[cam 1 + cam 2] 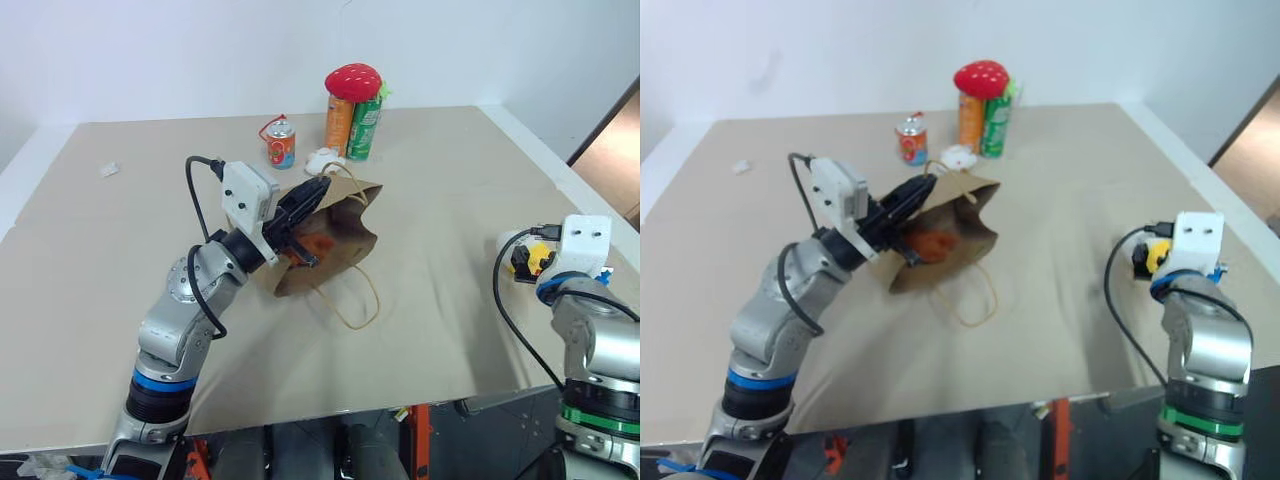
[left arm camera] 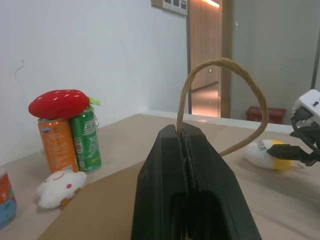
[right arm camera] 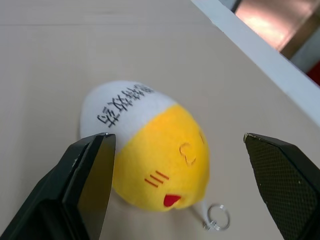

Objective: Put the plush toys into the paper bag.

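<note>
The brown paper bag (image 1: 340, 235) lies on its side mid-table, its mouth held up. My left gripper (image 1: 316, 192) is shut on one cord handle (image 2: 220, 65) at the bag's rim. Something orange-brown (image 1: 313, 244) shows inside the bag. The other handle (image 1: 356, 300) lies looped on the table. At the right, a white-and-yellow egg-shaped plush toy (image 3: 145, 160) lies on the table. My right gripper (image 3: 175, 139) is open, with one finger on either side of the egg, not touching it. A white plush (image 1: 322, 160) and a red strawberry plush (image 1: 353, 80) are at the back.
An orange can (image 1: 339, 122) and a green can (image 1: 364, 128) stand at the back under the strawberry plush, with a small red can (image 1: 281, 145) to their left. A white scrap (image 1: 109, 170) lies far left. The table's right edge (image 1: 590, 190) runs close to the egg.
</note>
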### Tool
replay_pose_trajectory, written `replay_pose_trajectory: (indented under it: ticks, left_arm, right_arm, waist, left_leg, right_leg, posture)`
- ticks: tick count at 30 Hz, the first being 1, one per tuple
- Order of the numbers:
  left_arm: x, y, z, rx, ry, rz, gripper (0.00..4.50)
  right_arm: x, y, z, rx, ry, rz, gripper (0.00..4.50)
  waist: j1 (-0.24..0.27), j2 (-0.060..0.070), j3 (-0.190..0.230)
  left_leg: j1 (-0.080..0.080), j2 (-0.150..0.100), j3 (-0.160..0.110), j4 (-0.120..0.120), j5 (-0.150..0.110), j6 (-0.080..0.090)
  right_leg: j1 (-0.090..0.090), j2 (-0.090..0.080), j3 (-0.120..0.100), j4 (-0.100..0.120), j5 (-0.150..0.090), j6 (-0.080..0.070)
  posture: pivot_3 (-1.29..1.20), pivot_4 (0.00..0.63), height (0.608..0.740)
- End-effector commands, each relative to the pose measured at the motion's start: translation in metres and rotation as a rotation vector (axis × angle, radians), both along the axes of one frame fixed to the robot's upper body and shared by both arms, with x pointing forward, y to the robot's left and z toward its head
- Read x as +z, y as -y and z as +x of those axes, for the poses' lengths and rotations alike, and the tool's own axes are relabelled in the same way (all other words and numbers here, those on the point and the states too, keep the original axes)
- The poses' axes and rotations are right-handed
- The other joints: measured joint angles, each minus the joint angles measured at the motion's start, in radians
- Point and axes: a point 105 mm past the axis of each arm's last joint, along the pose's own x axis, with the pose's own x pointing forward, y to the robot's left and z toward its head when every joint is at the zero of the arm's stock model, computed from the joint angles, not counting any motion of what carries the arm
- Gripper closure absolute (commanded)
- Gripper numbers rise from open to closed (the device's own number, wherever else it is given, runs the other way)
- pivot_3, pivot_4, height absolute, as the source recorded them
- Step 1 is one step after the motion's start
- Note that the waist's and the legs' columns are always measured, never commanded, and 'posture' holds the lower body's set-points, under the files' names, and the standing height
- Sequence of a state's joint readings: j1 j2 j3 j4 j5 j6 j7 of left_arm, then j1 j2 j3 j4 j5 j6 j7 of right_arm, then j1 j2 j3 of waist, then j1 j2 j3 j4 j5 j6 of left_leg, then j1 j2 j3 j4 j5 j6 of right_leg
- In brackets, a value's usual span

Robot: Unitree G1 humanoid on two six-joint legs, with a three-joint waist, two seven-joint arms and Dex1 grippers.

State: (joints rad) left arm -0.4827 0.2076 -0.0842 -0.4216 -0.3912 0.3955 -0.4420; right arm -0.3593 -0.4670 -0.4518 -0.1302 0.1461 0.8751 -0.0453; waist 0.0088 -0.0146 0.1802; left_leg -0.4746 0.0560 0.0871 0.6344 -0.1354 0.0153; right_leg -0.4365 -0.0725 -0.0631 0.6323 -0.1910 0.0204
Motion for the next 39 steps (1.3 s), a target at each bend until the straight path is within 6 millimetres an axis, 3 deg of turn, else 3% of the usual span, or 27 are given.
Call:
replay_pose_trajectory:
  ticks: [1, 3, 12, 16, 19, 22, 25, 29, 32, 34, 39]
  left_arm:
    - [0.012, 0.002, -0.008, -0.007, 0.060, -0.014, 4.50]
    - [0.012, 0.001, -0.008, -0.006, 0.060, -0.012, 4.50]
    - [0.012, -0.001, -0.007, 0.002, 0.061, -0.005, 4.50]
    - [0.013, 0.000, -0.006, 0.002, 0.062, -0.002, 4.50]
    - [0.014, -0.001, -0.005, -0.001, 0.064, 0.002, 4.50]
    - [0.014, -0.003, -0.003, 0.004, 0.069, 0.009, 4.50]
    - [0.017, -0.004, 0.000, 0.022, 0.077, -0.001, 4.50]
    - [0.020, -0.005, 0.002, 0.036, 0.088, -0.014, 4.50]
    - [0.022, -0.005, 0.003, 0.042, 0.094, -0.022, 4.50]
    - [0.024, -0.007, 0.004, 0.049, 0.097, -0.026, 4.50]
    - [0.025, -0.005, 0.004, 0.047, 0.099, -0.031, 4.50]
  right_arm:
    - [-0.003, 0.007, -0.001, -0.024, 0.019, 0.004, 0.30]
    - [-0.010, 0.007, 0.000, -0.008, 0.005, 0.026, 0.63]
    - [-0.017, 0.012, 0.004, 0.026, -0.009, 0.033, 4.45]
    - [-0.007, 0.004, 0.010, 0.102, 0.019, 0.042, 4.45]
    - [0.031, -0.020, 0.020, 0.326, 0.049, -0.066, 4.45]
    - [0.071, -0.065, 0.018, 0.669, 0.054, -0.096, 4.45]
    - [0.096, -0.116, -0.006, 1.068, 0.019, -0.138, 4.45]
    - [0.110, -0.162, -0.034, 1.376, -0.027, -0.058, 4.45]
    - [0.106, -0.189, -0.049, 1.526, -0.070, 0.023, 4.45]
    - [0.104, -0.200, -0.046, 1.544, -0.047, 0.038, 4.45]
    - [0.104, -0.218, -0.012, 1.491, 0.077, 0.009, 4.45]
  waist:
    - [-0.001, 0.000, 0.000]
    - [-0.001, 0.000, 0.000]
    - [-0.001, 0.000, 0.000]
    - [-0.001, 0.000, 0.000]
    - [-0.001, 0.001, 0.000]
    - [-0.003, 0.002, 0.000]
    - [-0.002, 0.002, 0.001]
    - [-0.001, -0.003, 0.001]
    - [0.000, -0.003, 0.001]
    - [0.000, -0.004, 0.001]
    - [-0.002, -0.004, 0.002]
  left_leg:
    - [0.000, 0.000, 0.001, 0.000, 0.000, 0.000]
    - [0.000, 0.000, 0.001, 0.000, 0.000, 0.000]
    - [0.000, 0.000, 0.001, 0.000, 0.000, 0.000]
    - [0.001, 0.000, 0.001, 0.000, 0.000, 0.001]
    - [0.001, -0.001, 0.002, 0.000, 0.001, 0.001]
    - [0.001, -0.001, 0.003, 0.000, 0.001, 0.002]
    - [0.001, -0.001, 0.002, -0.001, 0.000, 0.002]
    - [0.001, 0.001, -0.001, -0.001, 0.000, 0.001]
    - [0.001, 0.002, -0.001, -0.001, 0.000, 0.001]
    - [0.001, 0.001, -0.001, 0.000, -0.001, 0.001]
    - [0.001, 0.001, 0.001, 0.001, -0.001, 0.000]
  right_leg:
    - [0.000, 0.000, 0.001, 0.000, 0.000, 0.000]
    - [0.000, 0.000, 0.001, 0.000, 0.001, 0.000]
    - [0.000, 0.000, 0.002, 0.000, 0.001, 0.000]
    - [0.000, 0.000, 0.002, 0.000, 0.001, 0.000]
    - [-0.001, 0.000, 0.004, 0.000, 0.001, 0.001]
    - [-0.002, 0.000, 0.006, 0.000, 0.002, 0.001]
    - [-0.003, 0.003, 0.008, 0.000, 0.002, 0.001]
    - [-0.002, 0.006, 0.007, 0.000, 0.001, -0.001]
    - [-0.002, 0.006, 0.008, 0.000, 0.001, -0.001]
    - [-0.002, 0.005, 0.008, 0.000, 0.001, -0.001]
    - [-0.003, 0.005, 0.008, 0.000, 0.002, -0.002]
  posture:
    - [0.00, 0.150, 0.740]
    - [0.00, 0.150, 0.740]
    - [0.00, 0.150, 0.740]
    - [0.00, 0.150, 0.740]
    - [0.00, 0.150, 0.740]
    - [0.00, 0.150, 0.740]
    - [0.00, 0.150, 0.740]
    - [0.00, 0.150, 0.740]
    - [0.00, 0.150, 0.740]
    - [0.00, 0.150, 0.740]
    - [0.00, 0.150, 0.740]
